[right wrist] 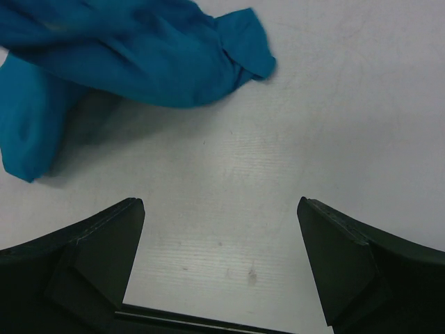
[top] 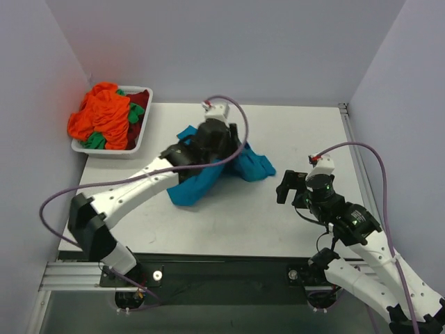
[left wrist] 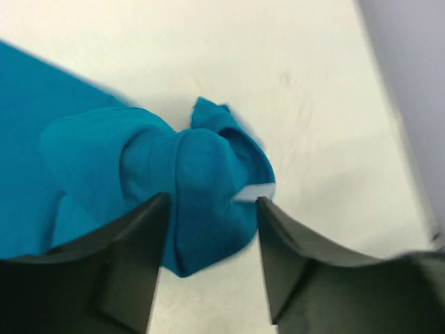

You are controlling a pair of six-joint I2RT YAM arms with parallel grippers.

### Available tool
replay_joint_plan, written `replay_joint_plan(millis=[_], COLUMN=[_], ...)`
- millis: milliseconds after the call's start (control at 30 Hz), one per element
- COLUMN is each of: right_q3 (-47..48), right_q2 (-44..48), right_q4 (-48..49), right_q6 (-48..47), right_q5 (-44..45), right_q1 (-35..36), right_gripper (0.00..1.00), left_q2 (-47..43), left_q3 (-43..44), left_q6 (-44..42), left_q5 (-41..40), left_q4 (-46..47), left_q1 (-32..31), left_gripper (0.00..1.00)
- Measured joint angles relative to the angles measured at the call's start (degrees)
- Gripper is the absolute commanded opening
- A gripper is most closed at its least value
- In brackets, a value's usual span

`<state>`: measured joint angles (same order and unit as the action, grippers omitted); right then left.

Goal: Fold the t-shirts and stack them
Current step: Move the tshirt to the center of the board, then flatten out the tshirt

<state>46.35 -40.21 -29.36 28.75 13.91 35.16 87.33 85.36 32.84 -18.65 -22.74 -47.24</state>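
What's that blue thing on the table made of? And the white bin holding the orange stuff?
The blue t-shirt looks like soft, matte cloth, probably cotton knit: it slumps in loose folds. The white tray seems to be rigid plastic, smooth, with a rounded moulded rim; the distance leaves that open.

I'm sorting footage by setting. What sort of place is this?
Probably a robotics lab test cell: plain walls close round a white table, a left arm and right arm bolted at its near edge, and a tray of crumpled t-shirts for practice.
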Motion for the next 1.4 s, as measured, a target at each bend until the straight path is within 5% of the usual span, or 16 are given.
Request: replay_joint_plan(millis=[67, 233, 567, 833, 1033, 1133, 1200, 1300, 1400], right_q3=[-0.1, -2.3, -8.5, -8.5, -9.6, -9.8, -9.4, -7.6, -5.9], right_q2=[0.0, -0.9, -12.4, -28.6, -34.3, -37.8, -40.9, -46.0, -47.2], right_q4=[-0.4, -1.0, 7.1, 20.1, 27.4, 31.3, 32.9, 33.5, 34.0], right_q6=[1.1, 4.4, 11.4, 15.8, 19.1, 19.8, 19.9, 19.4, 18.9], right_q5=[-0.2, -1.0, -2.1, 0.5, 0.7, -0.2, -0.8, -2.1, -3.8], right_q1=[0.0, 0.0, 4.5, 5.7, 1.7, -2.8, -5.0, -7.4, -10.1], right_gripper=[1.0, 0.97, 0.91, 0.87, 0.72, 0.51, 0.38, 0.13, 0.06], left_q2=[5.3, 7.0, -15.8, -8.2, -6.6, -4.4, -1.6, 0.6, 1.1], left_q3=[-3.2, -14.8, -30.3, -33.6, -37.6, -39.2, -39.2, -38.8, -39.1], left_q6=[1.2, 3.7, 9.2, 11.8, 13.6, 14.4, 15.1, 16.0, 16.1], left_q5=[1.3, 3.2, 0.0, 2.8, 3.7, 5.5, 6.9, 8.3, 9.3], left_q4=[1.7, 1.6, -1.9, -4.6, -4.7, -3.3, -2.2, 0.3, 1.4], left_q1=[-3.2, -5.1, 12.4, 19.1, 25.5, 27.0, 27.0, 27.0, 27.0], left_gripper=[0.77, 0.78, 0.68, 0.64, 0.64, 0.64, 0.53, 0.09, 0.0])
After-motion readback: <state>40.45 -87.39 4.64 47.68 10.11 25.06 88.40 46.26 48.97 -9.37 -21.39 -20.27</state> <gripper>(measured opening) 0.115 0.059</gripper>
